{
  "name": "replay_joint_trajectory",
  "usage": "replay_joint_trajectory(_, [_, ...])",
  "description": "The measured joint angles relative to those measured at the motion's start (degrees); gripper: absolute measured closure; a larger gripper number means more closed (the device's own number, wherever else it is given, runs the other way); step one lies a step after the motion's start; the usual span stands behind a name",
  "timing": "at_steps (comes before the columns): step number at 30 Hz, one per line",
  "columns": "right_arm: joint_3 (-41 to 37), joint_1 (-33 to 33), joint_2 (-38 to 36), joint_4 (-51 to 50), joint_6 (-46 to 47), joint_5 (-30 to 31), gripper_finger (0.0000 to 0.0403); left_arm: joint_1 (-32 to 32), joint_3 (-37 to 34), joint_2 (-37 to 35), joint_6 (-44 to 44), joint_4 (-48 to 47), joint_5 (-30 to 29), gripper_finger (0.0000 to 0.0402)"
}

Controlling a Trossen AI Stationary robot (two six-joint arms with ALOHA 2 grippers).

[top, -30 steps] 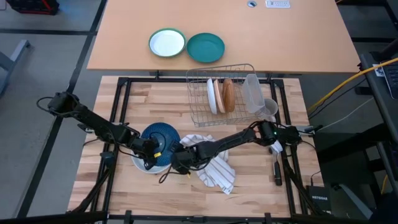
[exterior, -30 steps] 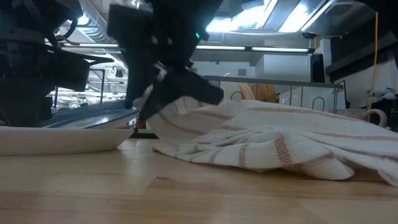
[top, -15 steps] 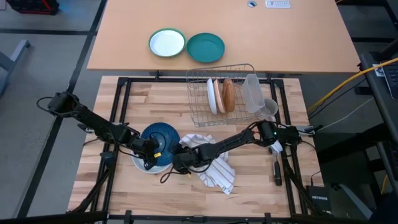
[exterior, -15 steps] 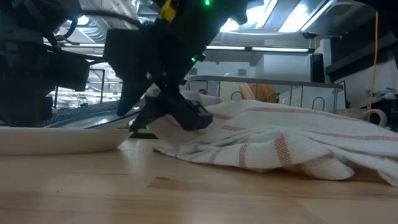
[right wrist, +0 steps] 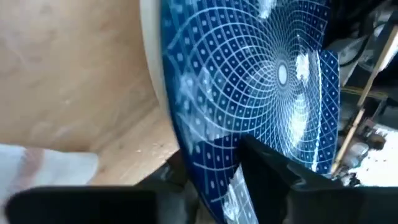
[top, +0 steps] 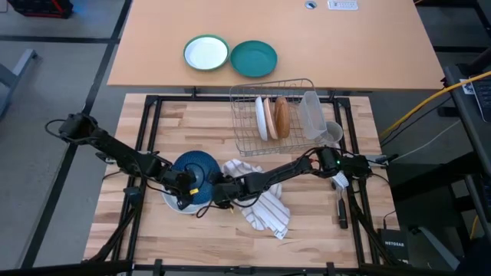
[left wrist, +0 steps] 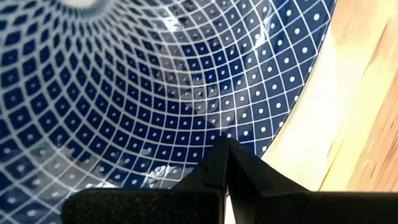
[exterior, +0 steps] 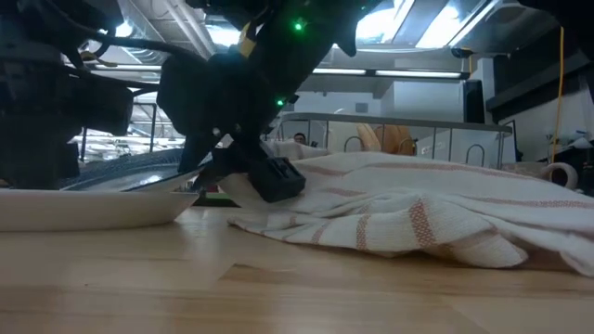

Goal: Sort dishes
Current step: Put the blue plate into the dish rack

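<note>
The blue plate (top: pixel 196 172) sits lower left of centre in the high view. It looks stiff, glazed, slick and breakable. The right gripper (top: pixel 217 192) is closing on its rim, the best hold. The left gripper (top: pixel 184 190) rests closed on it.

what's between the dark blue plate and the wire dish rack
In the high view, only bare wooden table separates the dark blue patterned plate from the wire dish rack; the white striped towel lies off to the side.

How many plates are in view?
7. Blue plate on a white plate between both grippers; white, tan and brown plates upright in the rack; green-rimmed plate and teal plate on the far table. Others may be hidden.
</note>
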Motion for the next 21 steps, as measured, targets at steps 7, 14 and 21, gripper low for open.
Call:
replay_joint_trajectory(7, [0.0, 0.44, -0.07, 0.06, -4.24, -0.19, 0.0355, 0.02, 0.02, -0.17, 0.01, -0.45, 0.57, 0.0401])
replay_joint_trajectory(14, [0.0, 1.65, -0.06, 0.23, -6.49, 1.53, 0.0355, 0.0, -0.1, -0.95, 0.16, -0.29, 0.87, 0.0401])
replay_joint_trajectory(21, [0.22, 2.8, -0.06, 1.02, -6.63, 1.26, 0.0371, 0.0, 1.42, -7.66, 0.24, -0.5, 1.67, 0.0402])
